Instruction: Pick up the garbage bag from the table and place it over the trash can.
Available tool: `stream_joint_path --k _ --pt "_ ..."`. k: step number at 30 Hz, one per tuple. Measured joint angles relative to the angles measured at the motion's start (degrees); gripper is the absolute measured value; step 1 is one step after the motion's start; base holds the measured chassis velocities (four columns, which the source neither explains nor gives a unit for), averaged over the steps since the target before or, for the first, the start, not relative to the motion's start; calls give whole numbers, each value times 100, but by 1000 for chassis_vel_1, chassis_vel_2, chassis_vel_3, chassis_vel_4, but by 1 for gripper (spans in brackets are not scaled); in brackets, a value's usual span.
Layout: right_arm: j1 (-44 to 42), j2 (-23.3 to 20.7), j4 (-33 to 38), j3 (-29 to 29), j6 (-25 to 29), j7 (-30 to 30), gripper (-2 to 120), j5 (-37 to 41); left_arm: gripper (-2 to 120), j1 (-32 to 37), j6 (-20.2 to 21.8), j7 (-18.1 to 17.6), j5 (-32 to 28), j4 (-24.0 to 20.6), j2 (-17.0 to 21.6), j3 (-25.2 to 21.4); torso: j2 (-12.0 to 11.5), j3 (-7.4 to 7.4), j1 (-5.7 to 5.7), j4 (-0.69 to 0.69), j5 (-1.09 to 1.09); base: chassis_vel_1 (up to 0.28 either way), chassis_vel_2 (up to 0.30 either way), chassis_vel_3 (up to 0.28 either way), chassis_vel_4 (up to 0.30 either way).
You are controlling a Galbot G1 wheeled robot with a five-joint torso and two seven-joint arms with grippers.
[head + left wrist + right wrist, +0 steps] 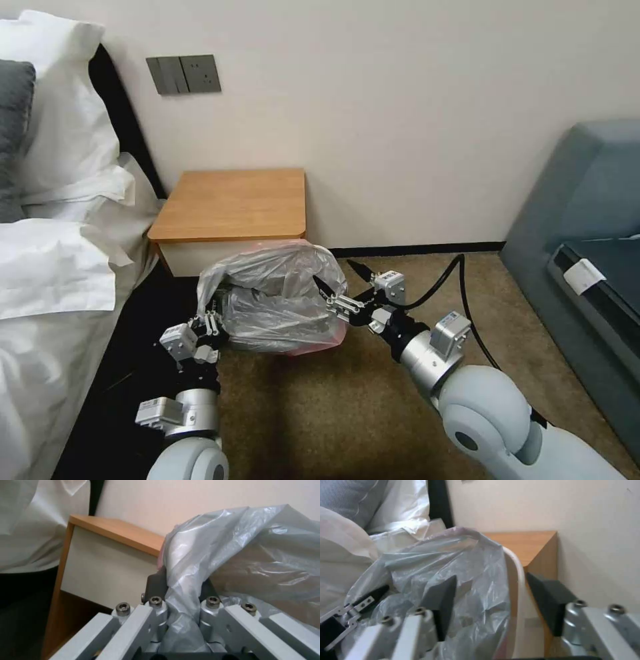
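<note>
left gripper (212,325): jaws clamped on garbage bag (273,300) | right gripper (343,283): jaws spread, straddling trash can (516,580) rim | bag draped over can, before table (233,203)

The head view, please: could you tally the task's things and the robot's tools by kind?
Garbage bag: 1
Table: 1
Trash can: 1, mostly covered by the bag
Tools: 2, left tool and right tool
Total: 5
</note>
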Motion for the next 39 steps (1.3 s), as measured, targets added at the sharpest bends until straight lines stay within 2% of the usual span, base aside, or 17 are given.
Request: stream_joint_path --k 1,3,4,5,7,9,10,13,14,16,29,39 --pt "0 0 0 0 0 0 57 0 7 0 0 0 0 0 0 0 0 0 0 0 0 0 0 0 0" --pt "-26 27 -1 -10 0 0 47 -31 7 11 -1 1 1 0 3 1 0 0 0 0 0 0 0 0 0" --pt "-26 27 -1 -10 0 0 47 -31 7 11 -1 1 1 0 3 1 0 0 0 0 0 0 0 0 0" --pt "-45 37 -5 -19 1 0 38 -48 7 20 -3 2 1 0 11 1 0 0 0 0 0 0 0 0 0" --pt "-51 45 -14 -22 5 0 34 -61 7 22 -5 2 2 1 15 1 0 0 0 0 0 0 0 0 0" --pt "-53 66 -36 -23 13 0 25 -81 7 20 -7 3 2 1 16 0 0 0 0 0 0 0 0 0 0" --pt "-53 66 -36 -23 13 0 25 -81 7 20 -7 3 2 1 16 0 0 0 0 0 0 0 0 0 0" --pt "-48 77 -39 -23 22 -3 10 -91 7 13 -7 5 3 6 15 0 0 0 0 0 0 0 0 0 0" --pt "-48 77 -39 -23 22 -3 10 -91 7 13 -7 5 3 6 15 0 0 0 0 0 0 0 0 0 0" --pt "-44 86 -52 -22 32 -5 0 -100 7 11 -7 7 5 24 12 2 0 0 0 0 0 0 0 0 0" --pt "241 -26 -350 94 119 -14 0 -106 7 118 -38 99 -30 38 160 37 0 0 0 0 0 0 0 0 0" --pt "362 -98 -574 149 173 -11 0 -125 7 164 -43 120 -280 -171 168 38 0 0 0 0 0 0 0 0 0"
